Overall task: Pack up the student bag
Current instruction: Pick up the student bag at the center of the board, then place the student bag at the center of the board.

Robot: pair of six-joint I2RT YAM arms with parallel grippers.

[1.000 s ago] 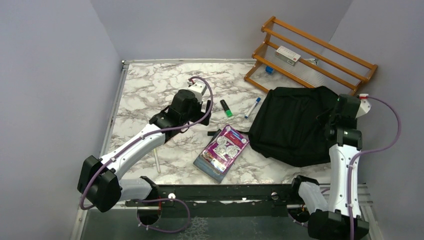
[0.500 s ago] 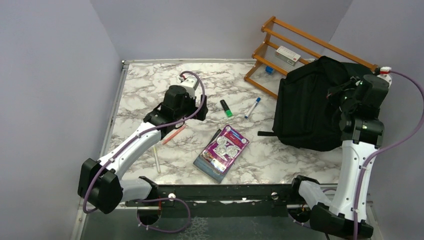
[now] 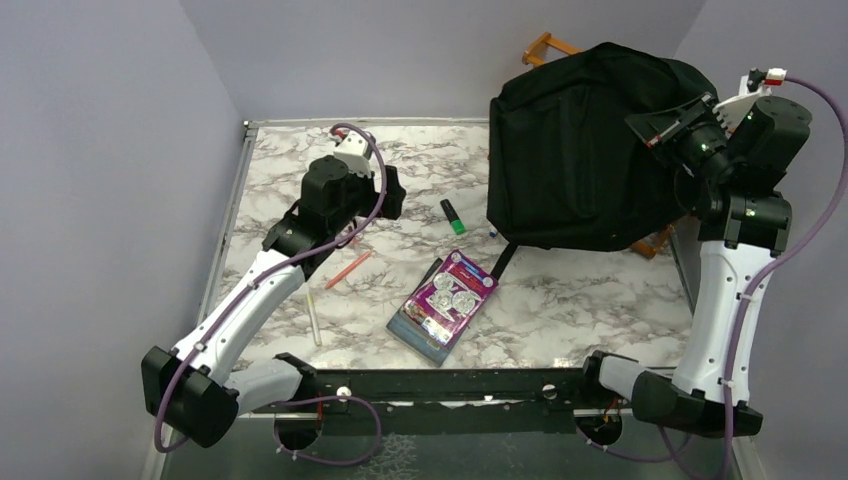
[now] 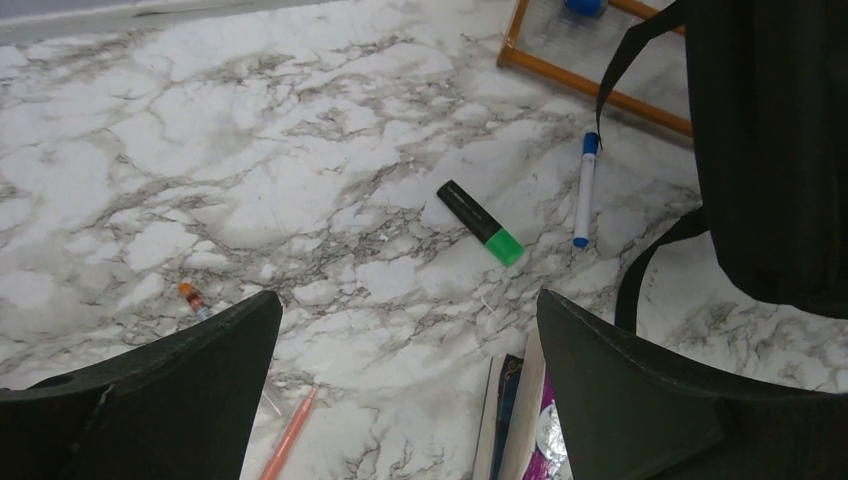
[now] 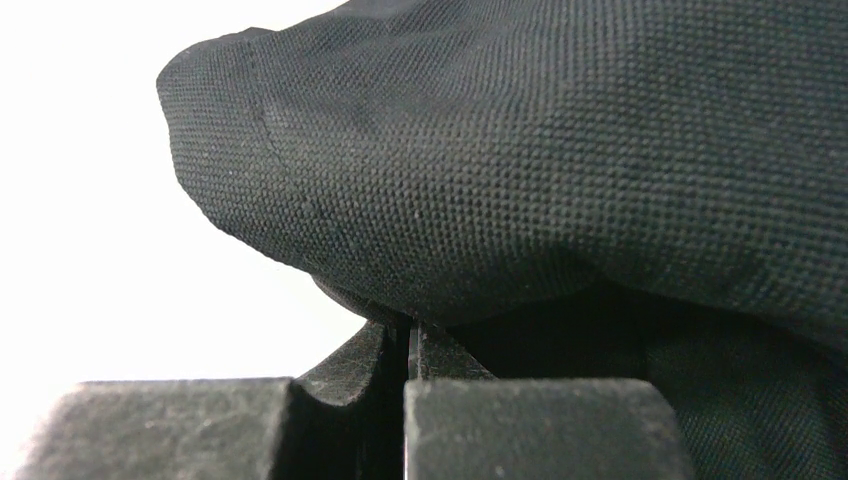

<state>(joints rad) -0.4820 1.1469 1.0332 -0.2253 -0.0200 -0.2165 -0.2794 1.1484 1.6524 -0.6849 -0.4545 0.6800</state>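
The right gripper [image 5: 408,352] has its fingers pressed together on a fold of black woven cloth, so it grips the student bag [image 3: 570,150] at its upper right edge and holds it high above the far right of the marble table [image 3: 570,300]. The bag hangs there as a big rounded mass with one strap [image 3: 503,262] trailing down to the tabletop. It covers most of the wooden rack [image 3: 545,45], of which only a corner shows at the top and another bit by the bag's lower right. A second ago the bag lay flat on the table in front of that rack, half a second ago it was partly raised, and the boxed item seen on the rack then is now hidden behind it. The left gripper [image 4: 405,300] hangs wide apart and empty over the left middle of the table, its arm raised and moved toward the far wall since then, so the orange pen [image 3: 347,269] now lies in plain sight. Ahead of it lie a green-tipped highlighter [image 4: 480,222] and a blue-capped pen [image 4: 583,190], the pen just beside the bag. Nearer the arm bases lies a purple-covered book [image 3: 443,304], its print too small to read, and a thin white stick [image 3: 313,318]
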